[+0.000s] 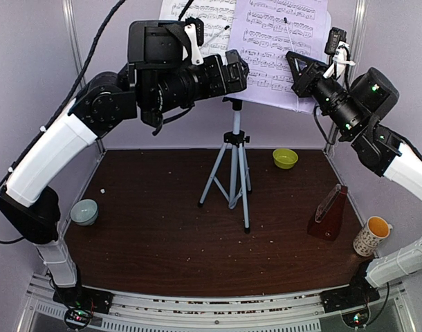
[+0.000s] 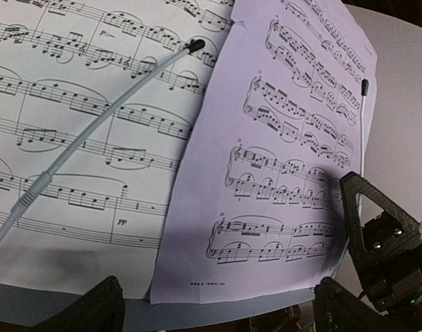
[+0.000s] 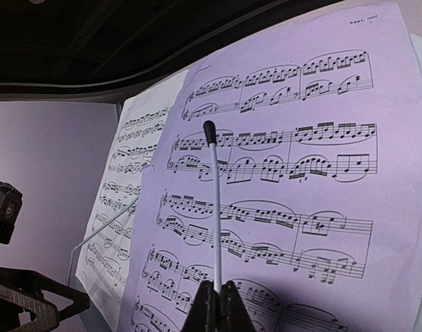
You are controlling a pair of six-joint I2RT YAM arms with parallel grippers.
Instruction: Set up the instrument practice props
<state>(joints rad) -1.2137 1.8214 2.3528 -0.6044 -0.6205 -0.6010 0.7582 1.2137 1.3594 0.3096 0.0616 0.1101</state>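
Observation:
The music stand's silver tripod (image 1: 233, 173) rises mid-table, and two sheet-music pages lean on its desk, a left page (image 1: 197, 17) and a right page (image 1: 280, 48) overlapping it. My right gripper (image 1: 294, 66) (image 3: 221, 294) is shut on the thin white page-holder rod (image 3: 216, 214) that lies over the right page (image 3: 301, 173). My left gripper (image 1: 235, 69) (image 2: 218, 308) stands open, its fingers straddling the bottom edge of the right page (image 2: 280, 173) above the desk's ledge (image 2: 232, 315), touching nothing. A second holder rod (image 2: 107, 117) crosses the left page (image 2: 79, 138). The red-brown metronome (image 1: 328, 214) stands at the right.
A yellow-green bowl (image 1: 285, 158) sits behind the tripod at the right. A patterned mug (image 1: 372, 236) stands at the near right edge next to the metronome. A pale bowl (image 1: 84, 211) rests at the left edge. The two grippers are close together at the stand.

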